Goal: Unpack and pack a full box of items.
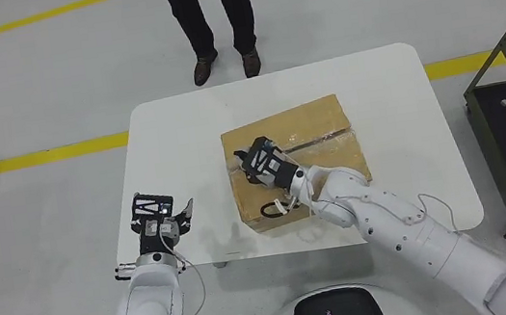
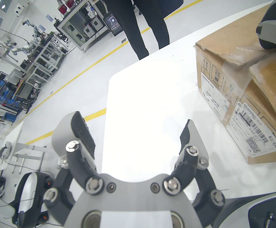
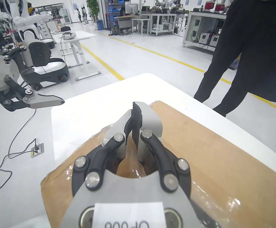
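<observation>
**Station status: closed box on table, one gripper on it**

**Top view.** The cardboard box (image 1: 297, 161) sits near the middle of the white table (image 1: 388, 80). Its flaps are down. Its long axis runs across the table from side to side, slightly skewed, so that the robot's-right end lies farther from the robot than the left end. A strip of clear tape (image 1: 313, 137) follows this axis along the top seam. The right gripper (image 1: 255, 157) is over the box top, close to its left end. The left gripper (image 1: 165, 209) is over the near left part of the table, apart from the box, and points away from the robot.

**Left wrist view.** The left gripper (image 2: 133, 121) is spread wide with nothing between its ribbed pads (image 2: 83, 131). Bare tabletop lies below it. The box (image 2: 220, 64) stands off to one side with a labelled side wall facing this camera. Its top edge is torn and carries loose tape.

**Right wrist view.** The right gripper (image 3: 135, 114) has its fingers brought together, pad against pad. No item is visible between them. The tips lie over the box top (image 3: 215, 151) near one edge. Wrinkled clear tape covers the cardboard beside the gripper.
</observation>
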Action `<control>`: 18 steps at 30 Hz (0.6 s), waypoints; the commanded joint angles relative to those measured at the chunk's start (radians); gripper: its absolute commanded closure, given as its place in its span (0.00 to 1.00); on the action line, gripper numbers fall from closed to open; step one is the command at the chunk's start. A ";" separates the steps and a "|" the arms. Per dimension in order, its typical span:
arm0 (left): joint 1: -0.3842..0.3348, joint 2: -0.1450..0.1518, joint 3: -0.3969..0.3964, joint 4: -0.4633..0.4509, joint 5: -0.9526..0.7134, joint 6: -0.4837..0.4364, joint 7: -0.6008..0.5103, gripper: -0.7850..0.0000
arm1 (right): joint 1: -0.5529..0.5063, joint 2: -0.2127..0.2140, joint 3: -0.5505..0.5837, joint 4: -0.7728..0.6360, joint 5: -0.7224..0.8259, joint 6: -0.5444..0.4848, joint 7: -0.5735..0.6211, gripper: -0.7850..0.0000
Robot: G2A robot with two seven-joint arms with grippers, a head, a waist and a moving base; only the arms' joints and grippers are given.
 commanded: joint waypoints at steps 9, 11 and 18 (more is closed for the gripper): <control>0.000 0.000 0.000 0.000 0.000 0.000 0.000 0.00 | -0.066 0.020 0.082 -0.047 -0.030 -0.003 0.038 1.00; 0.000 0.000 0.000 0.000 0.000 0.000 0.000 0.00 | -0.083 0.025 0.100 -0.061 -0.036 -0.005 0.045 1.00; 0.000 0.000 0.000 0.000 0.000 0.000 0.000 0.00 | -0.145 0.045 0.165 -0.118 -0.068 -0.013 0.072 1.00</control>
